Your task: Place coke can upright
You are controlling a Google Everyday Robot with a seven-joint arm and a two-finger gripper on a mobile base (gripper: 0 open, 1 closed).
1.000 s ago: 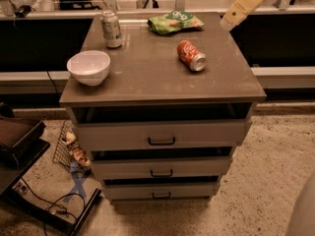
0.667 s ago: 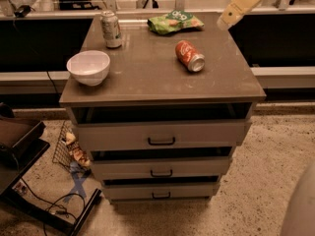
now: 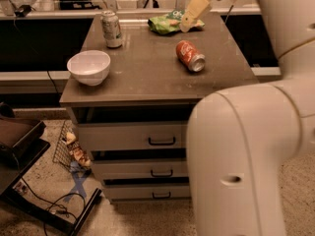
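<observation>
Well, the coke can (image 3: pixel 190 56) lies on its side, right of centre on the cabinet top (image 3: pixel 142 80), so it needs righting. The gripper (image 3: pixel 196 10) hovers just beyond it at the far edge, presumably approaching; it is open.

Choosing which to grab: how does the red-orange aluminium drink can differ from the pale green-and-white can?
The red-orange coke can lies on its side; the pale green-and-white can stands upright. The coke can is right of centre, near the gripper hovering over the back edge; the green-and-white can is back left. Both are drink cans on the cabinet top.
</observation>
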